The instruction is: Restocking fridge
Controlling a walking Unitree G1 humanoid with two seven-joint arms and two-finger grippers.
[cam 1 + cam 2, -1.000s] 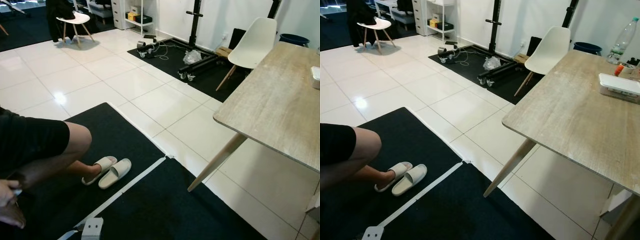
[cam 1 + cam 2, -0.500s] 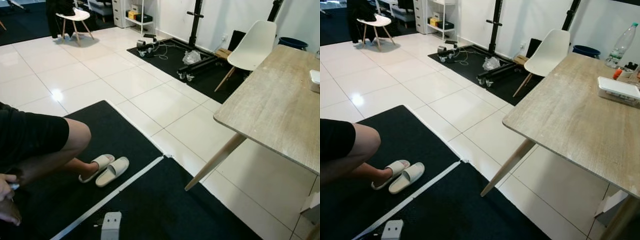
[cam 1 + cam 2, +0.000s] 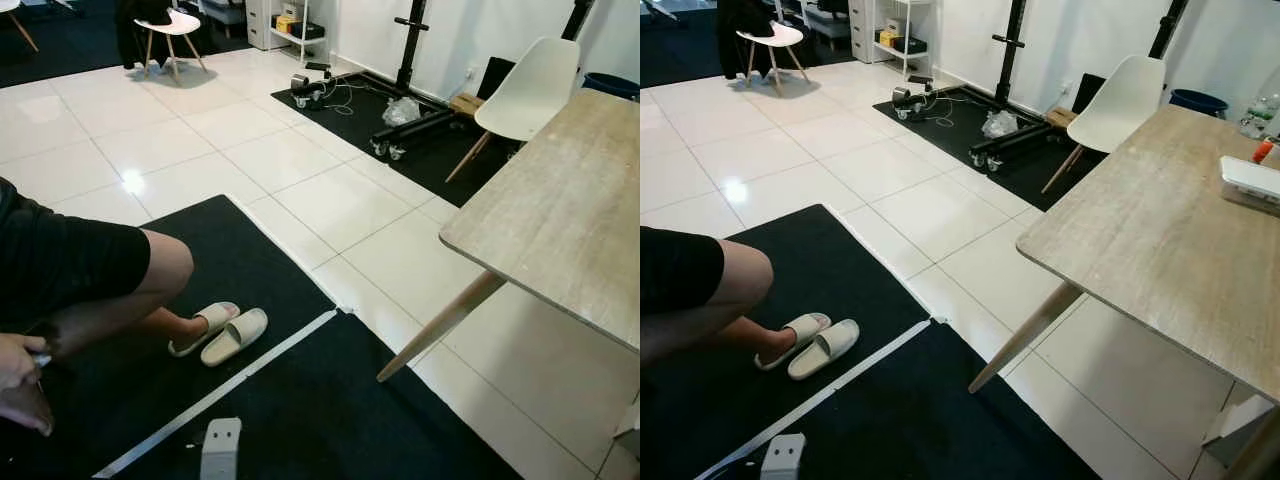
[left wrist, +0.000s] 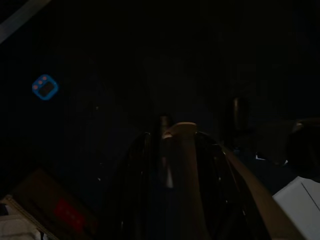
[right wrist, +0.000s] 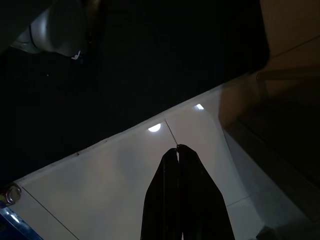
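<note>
No fridge is in sight, but a drink can shows at the lower left of the right wrist view. My right gripper [image 5: 177, 148] hangs idle over white floor tiles beside the black mat, its two black fingers pressed together and holding nothing. The left wrist view is very dark; my left gripper [image 4: 167, 127] hangs low over a dark floor. A wooden table [image 3: 1140, 240] stands at the right. On its far end lie a white container [image 3: 1251, 180] and a clear bottle [image 3: 1265, 104].
A person crouches at the left on the black mat [image 3: 300, 400], knee [image 3: 165, 270] bent, hand [image 3: 18, 362] low, feet by pale slippers [image 3: 222, 332]. A white part of my own arm shows by a white tape strip. A white chair [image 3: 528, 80] and a black wheeled stand [image 3: 410, 110] are beyond.
The whole picture has shifted a little to the right, so the camera has turned slightly left. The person, the slippers and the table stay where they were.
</note>
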